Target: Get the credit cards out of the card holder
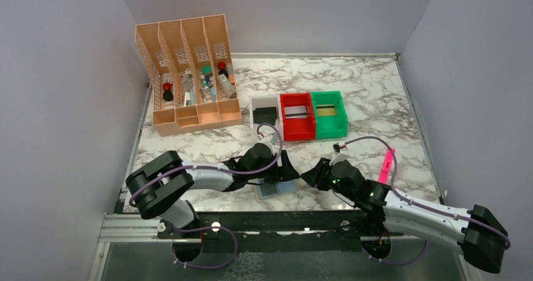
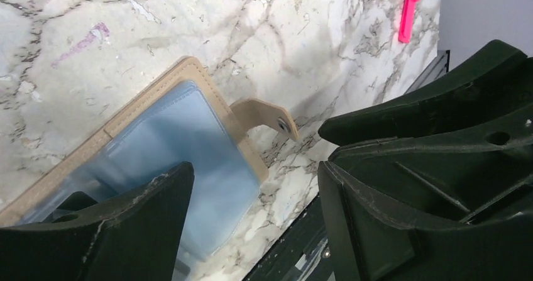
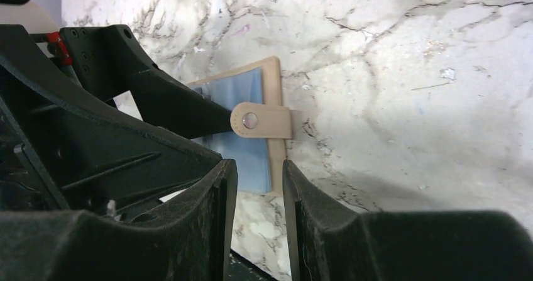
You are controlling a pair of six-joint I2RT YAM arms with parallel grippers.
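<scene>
The card holder [image 2: 188,130] is laid open on the table [image 2: 314,36] by the near edge. It's probably soft and floppy (slick lining), best pinched at the stitched rim. Left gripper [image 2: 254,168] spread wide, right gripper [image 3: 259,168] parted narrowly, nothing held.

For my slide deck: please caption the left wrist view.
Open left gripper above the unfolded card holder on the marble table, pink marker beyond.

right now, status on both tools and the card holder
left tool open, over holder. right tool slightly open, empty, by tab. holder flat open, dark card showing. left tool crowds the right's approach.
</scene>
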